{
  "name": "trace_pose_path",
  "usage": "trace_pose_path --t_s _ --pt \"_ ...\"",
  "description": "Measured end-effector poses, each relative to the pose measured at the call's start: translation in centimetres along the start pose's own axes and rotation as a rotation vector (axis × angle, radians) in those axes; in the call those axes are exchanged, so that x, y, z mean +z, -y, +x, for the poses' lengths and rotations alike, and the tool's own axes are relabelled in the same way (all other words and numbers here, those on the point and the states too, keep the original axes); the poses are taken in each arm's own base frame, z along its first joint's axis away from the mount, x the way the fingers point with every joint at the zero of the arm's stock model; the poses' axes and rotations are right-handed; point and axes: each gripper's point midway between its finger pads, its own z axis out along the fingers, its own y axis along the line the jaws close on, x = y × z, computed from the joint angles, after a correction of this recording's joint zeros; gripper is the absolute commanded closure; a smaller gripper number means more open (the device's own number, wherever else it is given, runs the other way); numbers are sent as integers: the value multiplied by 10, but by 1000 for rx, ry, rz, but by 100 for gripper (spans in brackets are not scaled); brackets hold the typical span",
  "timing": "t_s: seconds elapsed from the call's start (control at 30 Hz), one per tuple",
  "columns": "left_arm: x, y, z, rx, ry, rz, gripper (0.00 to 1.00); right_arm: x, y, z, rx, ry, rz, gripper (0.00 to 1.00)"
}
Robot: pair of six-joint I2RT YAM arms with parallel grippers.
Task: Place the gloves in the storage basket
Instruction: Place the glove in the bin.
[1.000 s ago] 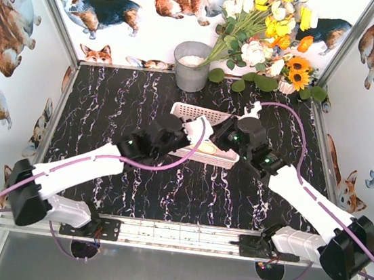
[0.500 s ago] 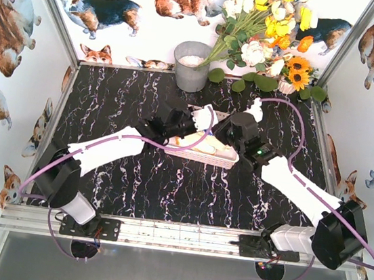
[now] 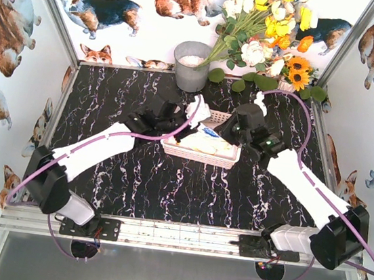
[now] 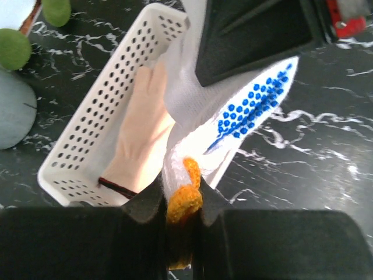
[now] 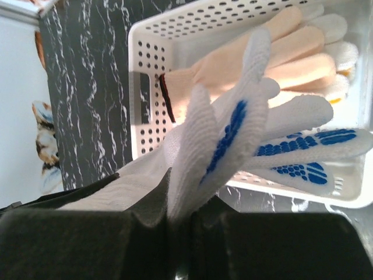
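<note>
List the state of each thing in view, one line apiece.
left tool, shut.
left-held glove, pinched by its orange cuff, not released.
right tool, shut.
right-held glove, pinched, not released.
storage basket, upright, gloves inside.
peach glove, lying flat in the basket.
bucket, upright.

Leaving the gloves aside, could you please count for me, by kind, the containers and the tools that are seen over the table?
White lattice basket: 1
Grey bucket: 1
Tools: 2, the left tool and the right tool
Total: 4
</note>
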Motion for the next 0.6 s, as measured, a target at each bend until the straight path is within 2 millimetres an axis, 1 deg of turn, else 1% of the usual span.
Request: trace_pose_path --t_s 0.17,0.27,0.37,0.47,0.6 --pt "-19 24 -13 -118 49 98 100 -22 -4 1 -40 -75 29 100" --pt "-21 39 -16 -210 61 168 100 -35 0 6 -64 -127 62 100" --pt "-19 53 -15 -306 53 232 100 -44 6 12 -88 -179 104 100" --pt "-13 61 -8 -390 25 273 100 -43 16 19 -116 -235 163 100" --pt "3 65 14 -491 -50 291 100 -28 34 34 -151 -322 259 100"
